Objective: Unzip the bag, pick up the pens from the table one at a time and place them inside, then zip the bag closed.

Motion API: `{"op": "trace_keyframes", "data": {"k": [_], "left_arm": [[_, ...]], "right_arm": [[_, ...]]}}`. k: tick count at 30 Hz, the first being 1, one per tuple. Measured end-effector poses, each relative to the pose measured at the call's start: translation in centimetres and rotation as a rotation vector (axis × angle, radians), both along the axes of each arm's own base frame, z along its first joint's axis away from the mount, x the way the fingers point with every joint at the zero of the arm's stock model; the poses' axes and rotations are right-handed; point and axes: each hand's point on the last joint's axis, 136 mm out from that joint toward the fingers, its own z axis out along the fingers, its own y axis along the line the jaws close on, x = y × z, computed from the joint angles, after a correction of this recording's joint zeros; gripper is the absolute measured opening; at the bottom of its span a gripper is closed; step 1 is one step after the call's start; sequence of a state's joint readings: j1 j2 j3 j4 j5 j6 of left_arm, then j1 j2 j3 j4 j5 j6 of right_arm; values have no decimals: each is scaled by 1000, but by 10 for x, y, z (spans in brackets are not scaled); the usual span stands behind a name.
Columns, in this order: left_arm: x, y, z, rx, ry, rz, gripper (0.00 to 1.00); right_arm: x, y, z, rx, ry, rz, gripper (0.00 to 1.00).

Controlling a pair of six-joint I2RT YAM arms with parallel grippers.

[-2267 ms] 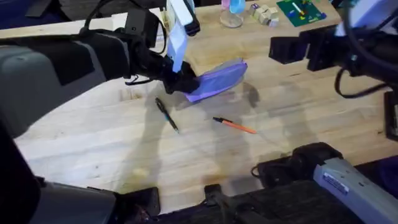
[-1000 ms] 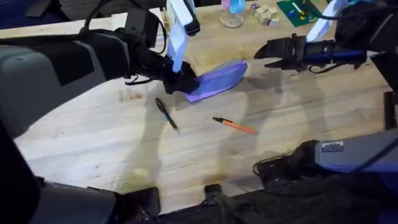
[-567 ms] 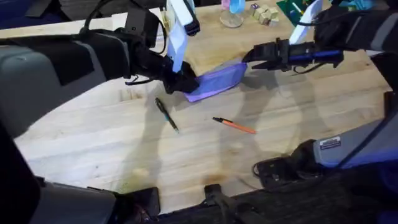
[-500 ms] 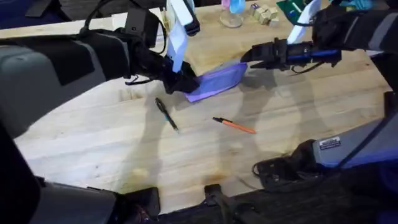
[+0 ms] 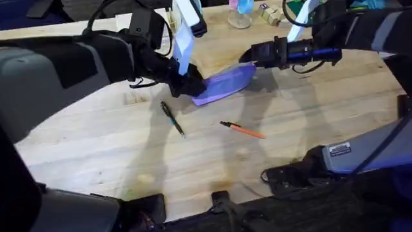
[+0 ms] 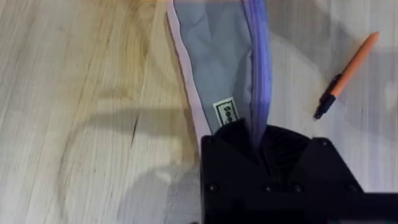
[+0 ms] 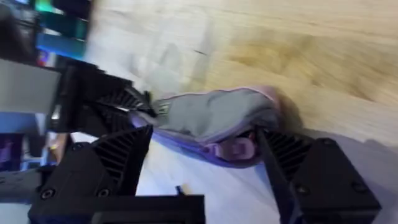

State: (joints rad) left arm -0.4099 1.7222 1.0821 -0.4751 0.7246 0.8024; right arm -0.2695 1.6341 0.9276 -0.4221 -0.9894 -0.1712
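Bag (image 5: 225,82) near worktop (image 5: 129,148) centre, toward far edge; long axis slanted, near-left end lower, far-right end raised. Left gripper (image 5: 188,85) clamped on near-left end, jaws pinching fabric beside label in left wrist view. Right gripper (image 5: 250,55) at far-right end, jaws spread, straddling bag tip in right wrist view; no contact confirmed. Zipper appears closed along top seam; pull not clearly identified. Lavender fabric, soft, slightly slumped. Black pen (image 5: 172,118) and orange pen (image 5: 243,130) lying loose nearer front edge, well apart. Unzipping judged pending.
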Motion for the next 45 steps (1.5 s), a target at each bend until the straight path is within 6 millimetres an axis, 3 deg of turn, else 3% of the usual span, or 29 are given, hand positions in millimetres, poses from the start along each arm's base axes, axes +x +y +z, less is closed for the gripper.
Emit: {"op": "trace_keyframes", "data": {"k": [17, 23, 35, 45], "left_arm": [[0, 0, -1, 3, 1, 1, 42], [0, 0, -1, 3, 2, 1, 42], [-1, -1, 0, 0, 0, -3, 42], [-1, -1, 0, 0, 0, -3, 42]], "right_arm": [[-11, 13, 29, 194, 91, 14, 996], [-17, 10, 37, 137, 150, -3, 996], [-40, 22, 90, 21, 110, 69, 996], [-51, 22, 96, -106, 116, 104, 995]]}}
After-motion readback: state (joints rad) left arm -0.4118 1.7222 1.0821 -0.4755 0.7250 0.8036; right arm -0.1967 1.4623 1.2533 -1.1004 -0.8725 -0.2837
